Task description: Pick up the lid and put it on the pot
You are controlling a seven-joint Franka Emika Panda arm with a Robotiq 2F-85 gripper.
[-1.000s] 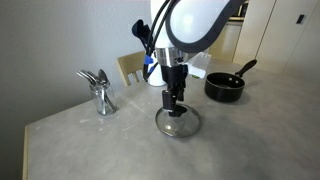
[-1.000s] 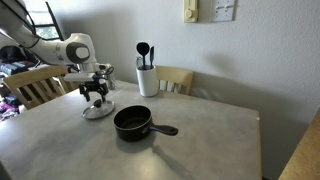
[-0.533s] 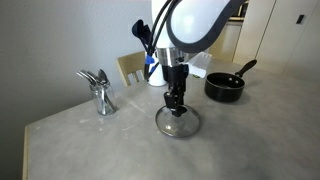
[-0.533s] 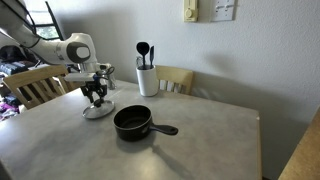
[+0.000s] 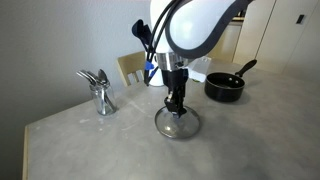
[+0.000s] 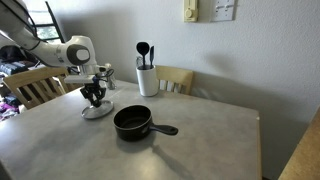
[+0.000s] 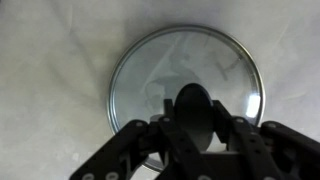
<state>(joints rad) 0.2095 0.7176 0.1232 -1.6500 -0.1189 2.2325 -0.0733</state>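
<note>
The lid [image 7: 185, 70], round clear glass with a metal rim, lies flat on the grey table in both exterior views [image 5: 178, 123] [image 6: 97, 110]. My gripper [image 7: 194, 118] stands straight above it, closing on the lid's black knob [image 7: 193, 108], which sits between the fingers. In both exterior views the gripper [image 5: 176, 105] [image 6: 95, 99] reaches down onto the lid's centre. The pot [image 6: 132, 122], a small black saucepan with a long handle, sits apart from the lid [image 5: 225, 87].
A white utensil holder [image 6: 147, 80] with black utensils stands at the table's back. A glass jar of metal utensils sits near one edge. Wooden chairs [image 6: 176, 78] [image 6: 35, 85] stand around the table.
The gripper's fingers are coming together onto the lid's knob. The arm and lid stay in place on the table.
</note>
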